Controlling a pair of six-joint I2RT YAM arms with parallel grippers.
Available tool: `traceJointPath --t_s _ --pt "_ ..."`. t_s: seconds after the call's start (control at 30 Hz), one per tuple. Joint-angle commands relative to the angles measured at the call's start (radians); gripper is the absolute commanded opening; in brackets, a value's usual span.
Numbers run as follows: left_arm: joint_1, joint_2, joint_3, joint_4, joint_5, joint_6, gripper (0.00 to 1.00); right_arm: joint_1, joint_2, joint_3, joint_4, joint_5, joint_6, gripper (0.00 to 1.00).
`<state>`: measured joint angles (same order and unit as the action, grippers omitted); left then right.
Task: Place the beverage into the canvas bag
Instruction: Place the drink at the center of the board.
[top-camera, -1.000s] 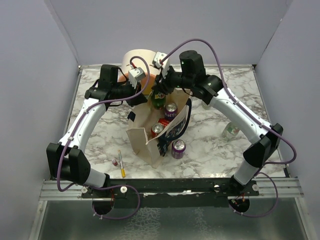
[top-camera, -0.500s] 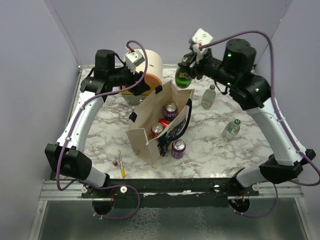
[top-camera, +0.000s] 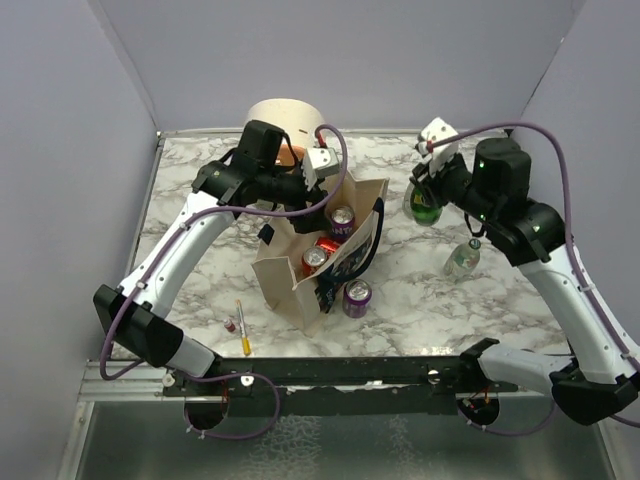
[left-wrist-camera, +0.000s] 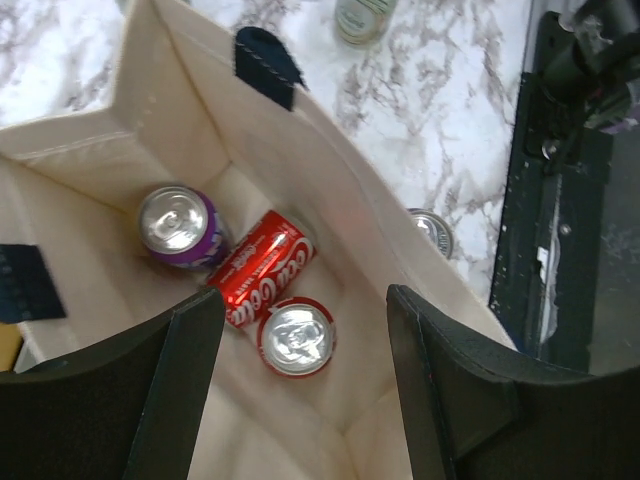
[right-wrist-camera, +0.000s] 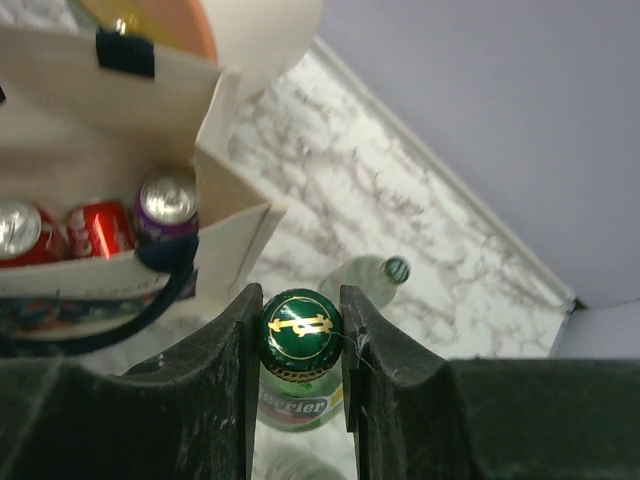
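Right of the bag (top-camera: 290, 280), your right gripper (right-wrist-camera: 300, 305) clenched the green bottle (right-wrist-camera: 298, 402) by its neck; likely heavy, slippery, breakable glass

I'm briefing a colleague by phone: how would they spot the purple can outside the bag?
Find the canvas bag mid-table. Beside its printed panel, toward the arm bases, a purple can stands on the marble. The other purple can sits inside the bag.
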<state>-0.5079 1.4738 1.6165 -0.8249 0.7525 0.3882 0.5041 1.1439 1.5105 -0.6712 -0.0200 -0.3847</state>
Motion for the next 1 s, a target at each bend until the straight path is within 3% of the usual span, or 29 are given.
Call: traceJointPath --t_s 0.0,0.4,0.57,0.83,0.97 --pt "-0.057 0.006 -0.010 -0.060 0.062 0.032 0.68 0.005 -0.128 -0.159 0.113 -0.001 0.021 0.01" --pt "-0.113 0.041 -0.080 -0.005 0.111 0.024 0.49 0.004 -0.213 -0.506 0.167 -0.155 0.057 0.01" --pt "-0.117 0.028 -0.130 0.052 0.152 0.019 0.47 0.004 -0.238 -0.602 0.220 -0.200 0.045 0.01" --pt "-0.126 0.050 -0.131 0.046 0.178 0.052 0.44 0.004 -0.250 -0.668 0.205 -0.256 0.026 0.02" --pt "-0.138 0.052 -0.126 0.023 0.175 0.097 0.43 0.004 -0.248 -0.671 0.138 -0.271 -0.018 0.09"
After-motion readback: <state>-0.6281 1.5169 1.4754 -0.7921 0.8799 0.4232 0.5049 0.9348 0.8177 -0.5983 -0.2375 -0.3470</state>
